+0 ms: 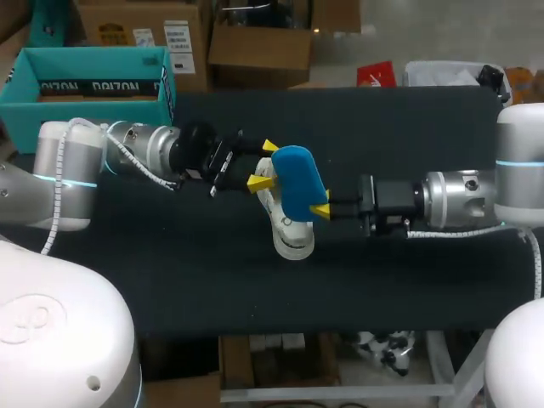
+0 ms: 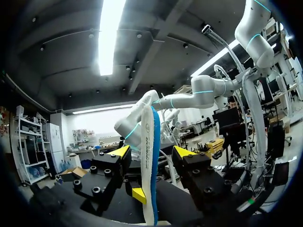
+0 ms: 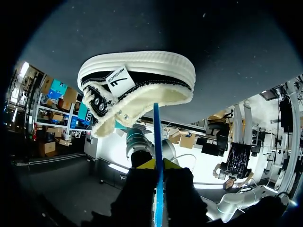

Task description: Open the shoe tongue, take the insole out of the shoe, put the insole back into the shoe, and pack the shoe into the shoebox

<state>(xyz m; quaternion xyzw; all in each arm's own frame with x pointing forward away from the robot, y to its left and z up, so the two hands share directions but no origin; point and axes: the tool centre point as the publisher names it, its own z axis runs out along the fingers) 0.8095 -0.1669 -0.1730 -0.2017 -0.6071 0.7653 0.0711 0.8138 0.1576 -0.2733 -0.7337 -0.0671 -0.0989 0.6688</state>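
Observation:
A blue-topped insole (image 1: 297, 180) hangs above the middle of the table, over the white shoe (image 1: 291, 234) that rests on the black mat. My right gripper (image 1: 321, 210) is shut on the insole's near end; in the right wrist view the insole (image 3: 156, 127) shows edge-on between the closed fingertips of the right gripper (image 3: 158, 166), with the shoe (image 3: 137, 85) just ahead. My left gripper (image 1: 263, 163) stands open around the insole's other end. In the left wrist view the insole (image 2: 150, 161) is between the spread fingers of the left gripper (image 2: 151, 152), touching neither.
The teal shoebox (image 1: 93, 86) stands open at the table's back left corner, behind my left arm. The black mat (image 1: 212, 272) covers the table around the shoe.

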